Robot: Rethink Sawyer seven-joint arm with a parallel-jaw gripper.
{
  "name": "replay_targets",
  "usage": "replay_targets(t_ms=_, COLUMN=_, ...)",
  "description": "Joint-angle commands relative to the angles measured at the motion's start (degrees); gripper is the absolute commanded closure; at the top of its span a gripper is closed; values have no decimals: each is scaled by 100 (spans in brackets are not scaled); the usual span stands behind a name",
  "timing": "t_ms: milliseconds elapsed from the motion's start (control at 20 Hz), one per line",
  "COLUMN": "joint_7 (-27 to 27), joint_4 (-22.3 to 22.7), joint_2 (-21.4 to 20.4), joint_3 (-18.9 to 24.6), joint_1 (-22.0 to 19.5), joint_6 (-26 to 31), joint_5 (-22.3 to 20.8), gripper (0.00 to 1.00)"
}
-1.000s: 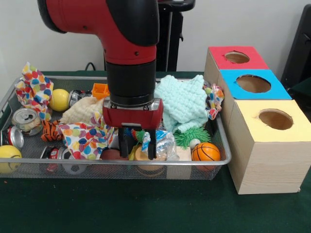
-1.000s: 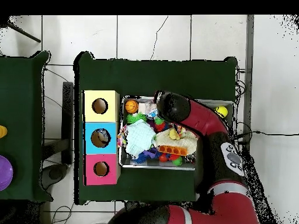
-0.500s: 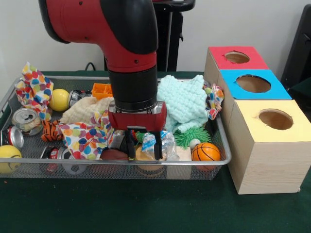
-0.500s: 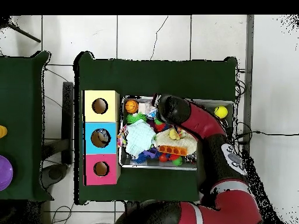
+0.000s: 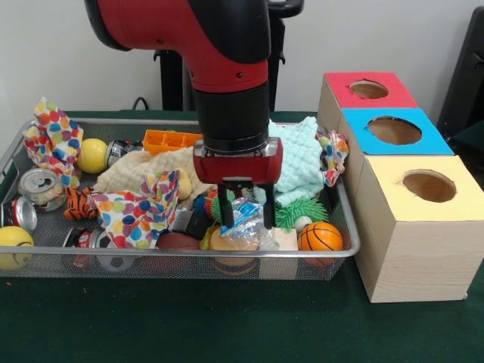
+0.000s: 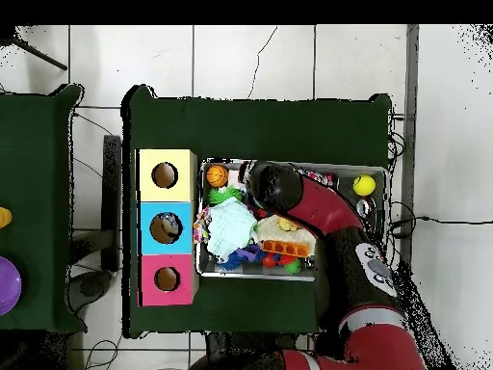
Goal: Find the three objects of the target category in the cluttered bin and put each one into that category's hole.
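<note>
The end effector (image 5: 246,215) hangs low over the lower middle of the front view, its two dark fingers (image 5: 268,212) open around a crumpled clear plastic bottle (image 5: 243,214) with a blue label, which sits between them just above the clutter. Directly beneath lie a tan rounded object (image 5: 233,240) and a brown football (image 5: 175,241), with a small basketball (image 5: 320,237) to the right and a green spiky toy (image 5: 299,211) just above it. Left of the fingers sits a polka-dot cloth (image 5: 136,212); behind the wrist spread a mint-green knit cloth (image 5: 299,161) and an orange tray (image 5: 171,141). All of this fills a wire mesh bin (image 5: 181,266) on the green table (image 5: 227,325). At the frame's left edge are crushed cans (image 5: 39,187) and a yellow ball (image 5: 92,155). To the right stand three wooden boxes with holes: yellow-topped (image 5: 420,189) nearest, blue-topped (image 5: 393,131) in the middle, red-topped (image 5: 368,90) farthest. In the overhead view the red arm (image 6: 327,214) covers the bin's middle.
</note>
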Motion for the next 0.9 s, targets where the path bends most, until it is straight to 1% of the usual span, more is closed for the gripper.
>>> replay_targets(t_ms=50, joint_7=1353, joint_4=492, joint_2=-36, joint_3=130, joint_1=96, joint_6=213, joint_5=268, gripper=0)
replay_targets(t_ms=150, joint_7=1346, joint_4=491, joint_2=67, joint_3=124, joint_1=79, joint_6=149, joint_5=270, gripper=0)
replay_targets(t_ms=200, joint_7=1344, joint_4=394, joint_2=163, joint_3=38, joint_1=103, joint_6=115, joint_5=243, gripper=0)
replay_targets(t_ms=300, joint_7=1357, joint_4=351, joint_2=261, joint_3=-65, joint_1=122, joint_6=1, joint_5=201, gripper=0)
replay_targets(t_ms=500, joint_7=1236, joint_4=332, joint_2=476, joint_3=45, joint_1=-18, joint_6=-345, joint_5=122, gripper=0)
replay_targets(t_ms=600, joint_7=1229, joint_4=298, joint_2=555, joint_3=40, joint_1=-24, joint_6=-433, joint_5=100, gripper=0)
replay_targets(t_ms=750, joint_7=1309, joint_4=259, joint_2=627, joint_3=-86, joint_1=74, joint_6=-510, joint_5=84, gripper=0)
replay_targets(t_ms=900, joint_7=1436, joint_4=-14, joint_2=839, joint_3=-414, joint_1=394, joint_6=-426, joint_5=100, gripper=0)
